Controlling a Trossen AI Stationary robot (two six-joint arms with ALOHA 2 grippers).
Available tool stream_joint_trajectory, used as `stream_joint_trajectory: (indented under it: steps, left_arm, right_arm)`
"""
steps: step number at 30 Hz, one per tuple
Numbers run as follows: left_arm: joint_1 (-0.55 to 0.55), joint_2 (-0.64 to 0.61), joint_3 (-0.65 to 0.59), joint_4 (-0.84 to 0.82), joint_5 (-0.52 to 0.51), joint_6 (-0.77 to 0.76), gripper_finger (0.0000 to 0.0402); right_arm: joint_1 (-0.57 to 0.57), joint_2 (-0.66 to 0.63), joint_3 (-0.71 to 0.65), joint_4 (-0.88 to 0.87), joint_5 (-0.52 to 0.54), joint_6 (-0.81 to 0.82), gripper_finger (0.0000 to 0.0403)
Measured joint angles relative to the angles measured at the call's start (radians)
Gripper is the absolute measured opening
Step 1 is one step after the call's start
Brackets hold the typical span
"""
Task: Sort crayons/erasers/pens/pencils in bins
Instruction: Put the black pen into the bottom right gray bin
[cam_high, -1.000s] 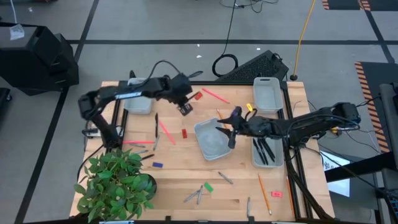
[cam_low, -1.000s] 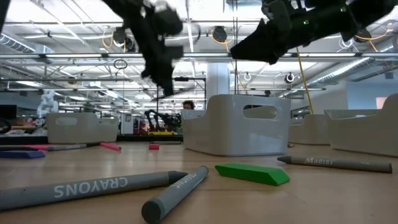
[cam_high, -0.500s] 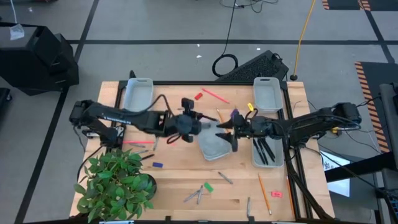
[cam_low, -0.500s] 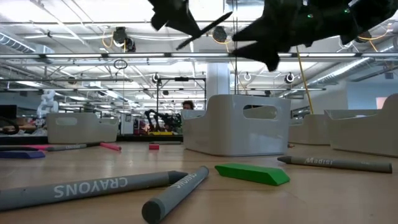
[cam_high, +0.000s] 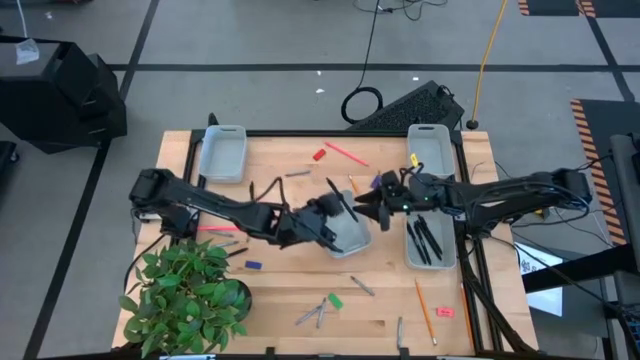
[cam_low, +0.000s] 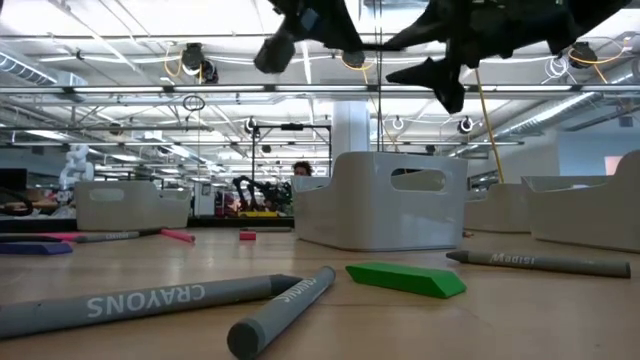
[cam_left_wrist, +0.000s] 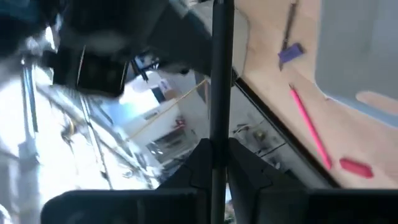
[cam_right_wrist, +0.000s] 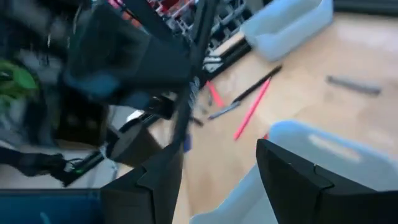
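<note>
Tabletop (cam_high: 300, 290) w/ four bins; middle bin (cam_high: 345, 232) sits center. My left end effector (cam_high: 335, 212) hangs above that bin, fingers clamped on a black pen (cam_high: 337, 197), pen sticking straight out. My right end effector (cam_high: 372, 207) is just beside it, over the bin's edge, fingers partly open, nothing in them. More pens (cam_high: 426, 240) lie in the bin at right.

Both grippers meet over the centre bin (cam_high: 350, 238), pens (cam_high: 424, 240) in the right bin (cam_high: 428, 262).
</note>
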Motion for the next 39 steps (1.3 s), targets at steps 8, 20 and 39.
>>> stream_joint_trajectory:
  steps: [8,20,39]
  left_arm:
    - [-0.003,0.05,0.0,0.042,-0.021,0.094,0.003]
    - [-0.023,0.048,0.0,0.059,-0.004,0.076,0.0031]
    - [0.001,0.048,0.001,0.104,0.058,0.14,0.0031]
  right_arm:
    - [-0.002,0.035,0.001,0.084,-0.132,0.048,0.0199]
    - [-0.004,0.047,0.001,0.073,-0.123,-0.041,0.0198]
    - [-0.004,0.084,0.001,0.054,-0.076,-0.091,0.0167]
